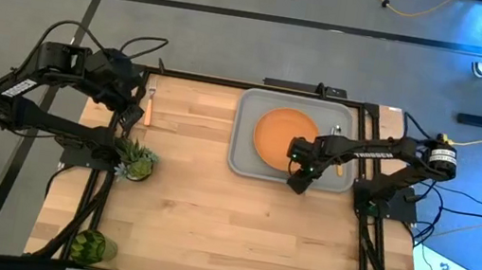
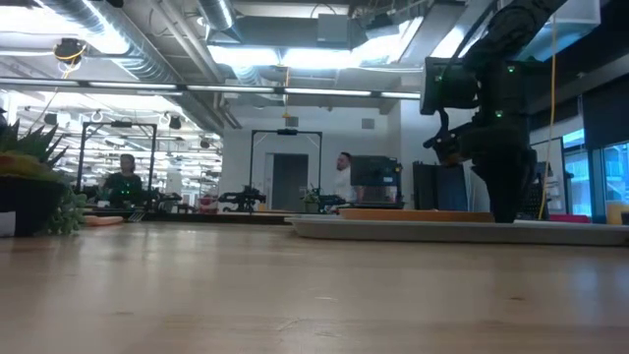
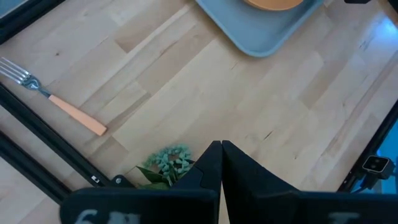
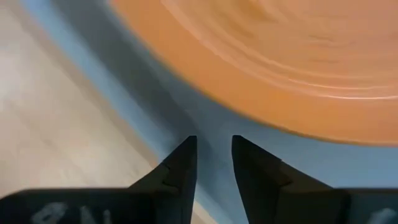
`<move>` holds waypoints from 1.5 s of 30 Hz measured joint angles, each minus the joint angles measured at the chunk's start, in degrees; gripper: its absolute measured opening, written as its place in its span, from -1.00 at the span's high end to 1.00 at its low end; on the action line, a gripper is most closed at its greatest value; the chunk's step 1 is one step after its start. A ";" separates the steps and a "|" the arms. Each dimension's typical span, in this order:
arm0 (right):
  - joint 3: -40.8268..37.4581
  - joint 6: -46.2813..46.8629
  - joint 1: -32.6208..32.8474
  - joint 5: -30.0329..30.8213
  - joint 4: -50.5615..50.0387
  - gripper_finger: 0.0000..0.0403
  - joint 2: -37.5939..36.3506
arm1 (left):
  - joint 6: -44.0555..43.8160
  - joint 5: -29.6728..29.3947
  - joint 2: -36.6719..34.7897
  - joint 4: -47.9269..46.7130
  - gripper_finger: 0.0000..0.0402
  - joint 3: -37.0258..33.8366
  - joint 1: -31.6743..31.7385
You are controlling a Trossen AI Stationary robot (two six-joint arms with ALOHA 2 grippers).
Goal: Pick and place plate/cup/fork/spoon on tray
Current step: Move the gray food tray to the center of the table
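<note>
Right pincer (image 4: 214, 155), slightly parted and grasping nothing, hovers over the smooth grey tray (image 4: 205, 121) rim, just beside the round orange plate (image 4: 280, 56)

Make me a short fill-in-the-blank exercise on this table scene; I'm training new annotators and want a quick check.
1. The orange plate lies on the grey ____.
2. The fork lies on the wooden table, near the ____ arm.
3. The right gripper is at the tray's near edge, beside the ____.
4. The left gripper's fingers are ____.

Missing words: tray; left; plate; shut
</note>
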 joint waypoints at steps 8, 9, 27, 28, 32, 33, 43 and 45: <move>0.00 1.04 0.17 3.90 0.81 0.48 0.00 | 0.01 -0.02 0.00 0.01 1.00 0.00 0.00; 0.00 0.84 0.18 3.90 1.20 0.48 0.00 | 0.00 -0.02 0.00 0.00 1.00 0.00 0.00; 0.20 -0.28 1.63 4.30 3.96 0.47 4.50 | -0.01 -0.04 0.00 0.00 1.00 0.00 0.02; 0.20 -0.28 1.81 4.31 4.26 0.47 4.50 | 0.00 -0.04 0.00 0.00 1.00 0.00 0.02; 0.20 -0.12 3.04 3.61 5.38 0.47 4.55 | -0.01 -0.04 0.00 0.00 1.00 0.00 0.02; 0.26 0.11 3.47 3.38 5.77 0.47 4.59 | -0.01 -0.04 0.00 0.00 1.00 0.00 0.02; 0.57 2.36 7.99 1.09 12.17 0.47 4.83 | -0.01 -0.04 0.00 0.00 1.00 0.00 0.02; 0.57 3.16 8.93 0.68 13.36 0.47 4.85 | -0.01 -0.04 0.00 0.00 1.00 0.00 0.02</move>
